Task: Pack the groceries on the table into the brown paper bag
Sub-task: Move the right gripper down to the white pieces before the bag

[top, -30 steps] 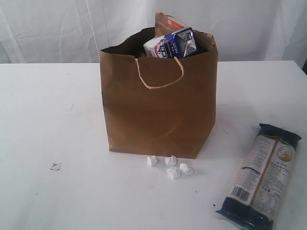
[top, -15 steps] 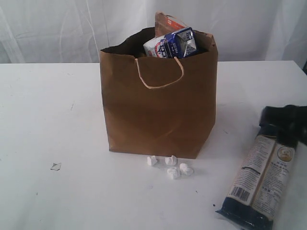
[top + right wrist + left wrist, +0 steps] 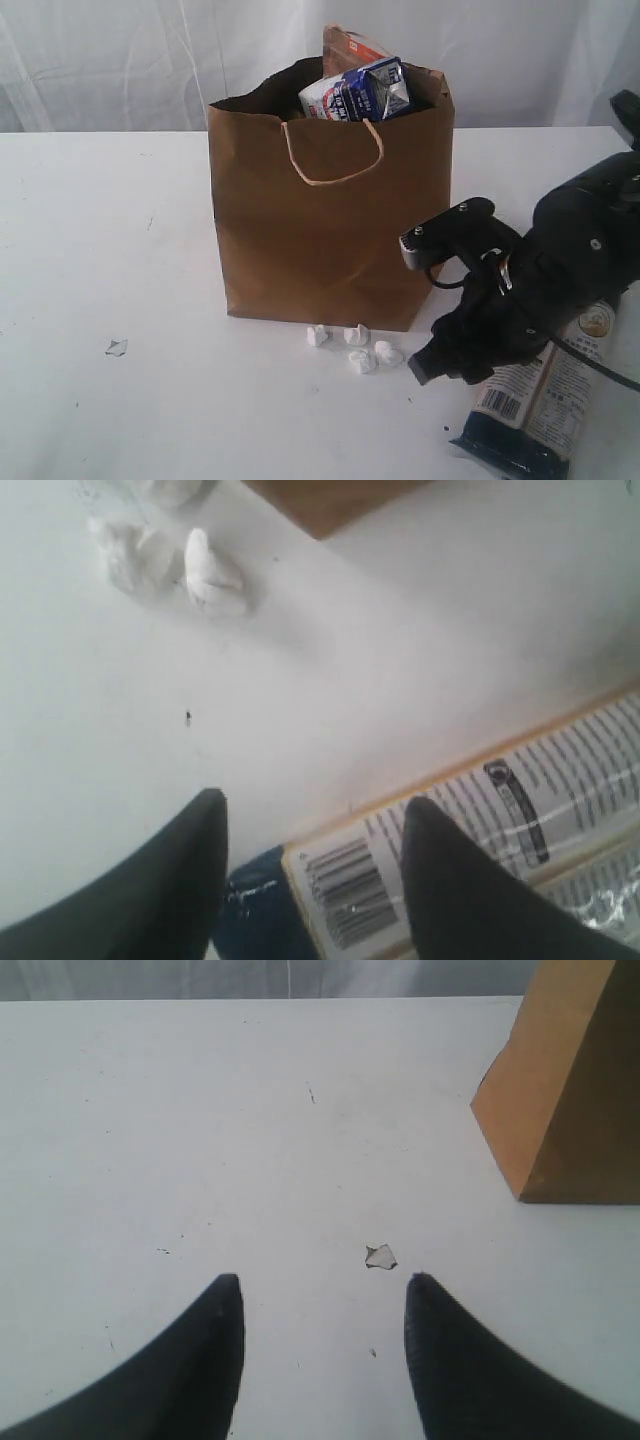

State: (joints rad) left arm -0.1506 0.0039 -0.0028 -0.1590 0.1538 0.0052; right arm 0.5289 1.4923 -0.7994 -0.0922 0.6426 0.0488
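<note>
The brown paper bag (image 3: 330,250) stands upright near the middle of the white bench (image 3: 120,220), its mouth open and one twisted cord handle hanging down the front. A small blue-white carton (image 3: 357,92) sticks out of the top, tilted. Behind it rises the corner of a brown kraft pouch (image 3: 345,45) with an orange label.

The long dark noodle packet (image 3: 545,400) lies flat on the bench to the right of the bag, apart from it, barcode end nearest the camera.

The right hand (image 3: 312,805) hangs low over that barcode end. Its fingers are moderately apart and grip nothing. One fingertip is over the printed label, the other over bare bench beside the packet's edge. Neither touches the packet.

A cluster of small white scraps (image 3: 358,348) lies just in front of the bag, near this hand.

The left hand (image 3: 320,1285) is out of the exterior view. In its wrist view its fingers are spread over bare bench with nothing between them. A tiny paper fragment (image 3: 380,1256) lies just ahead, and the bag's corner is off to one side.
</note>
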